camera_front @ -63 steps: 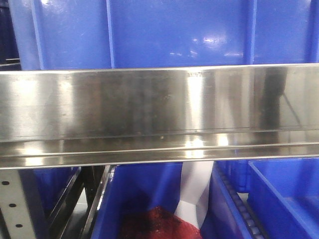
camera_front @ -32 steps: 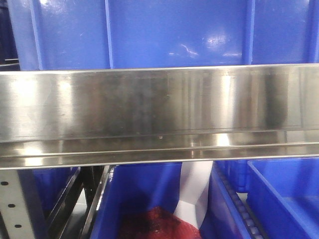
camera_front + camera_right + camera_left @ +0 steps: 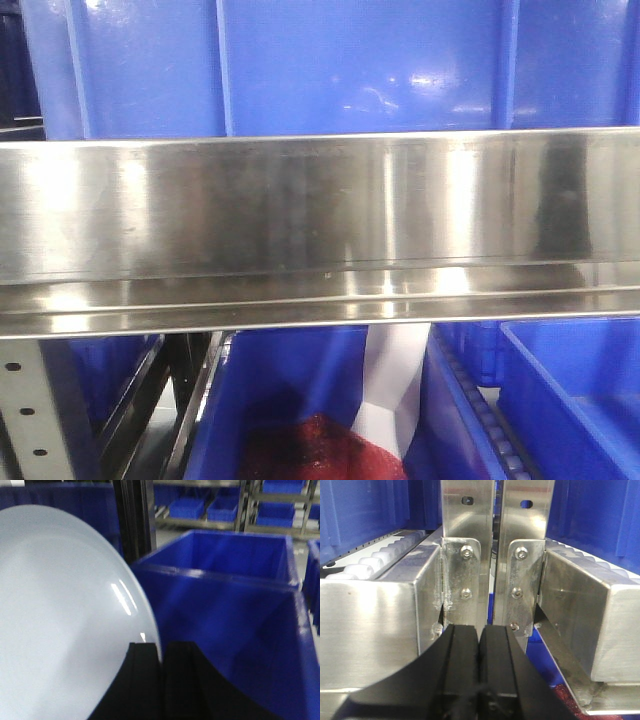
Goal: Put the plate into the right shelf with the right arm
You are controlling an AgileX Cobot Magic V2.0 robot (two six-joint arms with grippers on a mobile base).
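Far racks, small blue bins, pale grey floor

The plate is plain glossy white, shaded pale grey, with small bright glints near its rim. The right claw is matt black, and so is the left claw. The bins are deep, shiny blue with no pattern. The rail is silvery brushed steel, banded with upright light and dark streaks. The upright is grey, dotted with dark holes. The bundle is dark red with a netted look. The sheet is white. The rollers are white.
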